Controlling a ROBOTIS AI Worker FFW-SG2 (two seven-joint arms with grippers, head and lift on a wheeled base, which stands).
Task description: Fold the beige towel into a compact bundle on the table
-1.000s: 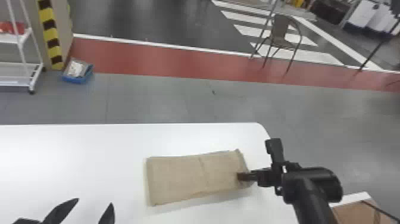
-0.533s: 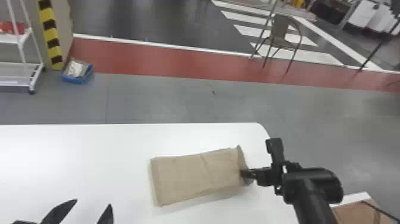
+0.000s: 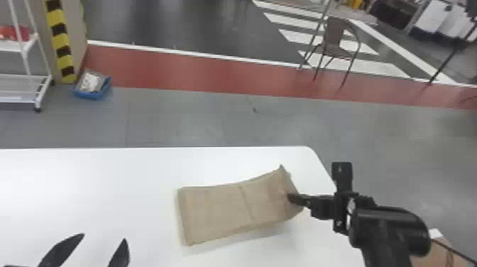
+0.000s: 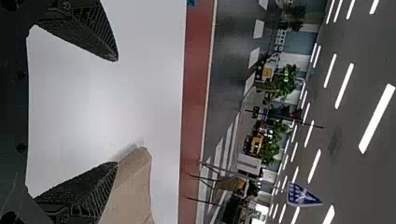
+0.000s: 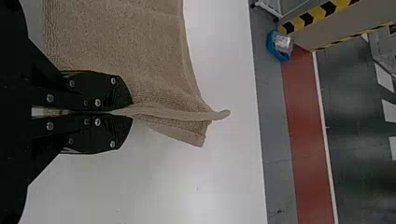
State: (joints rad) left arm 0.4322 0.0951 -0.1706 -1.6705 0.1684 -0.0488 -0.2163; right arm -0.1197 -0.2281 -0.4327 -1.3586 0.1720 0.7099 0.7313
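Clock read from the middle of head view, 12 at the far side. At 6 o'clock, on the table (image 3: pixel 106 184): the towel (image 3: pixel 216 213), folded into a long band. Lies flat at its 9 o'clock end; rises off the surface at its 3 o'clock end, with a shadow beneath. Shows one crosswise crease near mid-length and a small peaked corner at about 1 o'clock of the band.

At 5 o'clock, the right gripper (image 3: pixel 292 199): closed, pinching the raised end of the towel. In right wrist view, same right gripper (image 5: pixel 132 112): fingers pressed together on a ridge of cloth, with a loose corner jutting out past the tips and the body of the cloth spreading to one side.

At 8 o'clock, the left gripper (image 3: pixel 104 236): spread wide, holding nothing, well apart from the towel. In left wrist view, same left gripper (image 4: pixel 116 112): bare tabletop between the fingers, and part of the cloth visible past one of them.

Beyond the table, on the floor: blue bin (image 3: pixel 91 95) between 9 and 10 o'clock, just beside a striped post (image 3: pixel 60 42) at 10; white rack (image 3: pixel 21 77) between 9 and 10, farther out; chair (image 3: pixel 333 39) between 1 and 2. At 4 o'clock, past the right arm: brown box (image 3: pixel 438 254), partly hidden.
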